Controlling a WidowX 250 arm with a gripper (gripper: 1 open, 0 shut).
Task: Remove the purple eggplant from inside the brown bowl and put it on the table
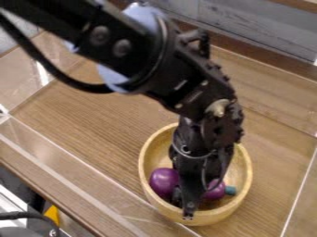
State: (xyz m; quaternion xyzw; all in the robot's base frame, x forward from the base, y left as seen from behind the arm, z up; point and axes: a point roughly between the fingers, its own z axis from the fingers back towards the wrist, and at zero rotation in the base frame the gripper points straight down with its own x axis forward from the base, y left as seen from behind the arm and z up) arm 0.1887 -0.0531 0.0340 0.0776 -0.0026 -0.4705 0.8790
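The brown bowl (pixel 154 149) sits on the table (pixel 87 120) near the front right. Inside it lies the purple eggplant (pixel 162 179), its glossy body showing on both sides of the black fingers. My gripper (pixel 196 193) reaches straight down into the bowl and is shut on the purple eggplant across its middle. The large black arm covers the far part of the bowl and much of the eggplant.
Low clear acrylic walls (pixel 44 65) edge the tabletop at the left, back and front. Bare wood-grain surface lies to the left of the bowl. A grey planked wall (pixel 266 23) stands behind.
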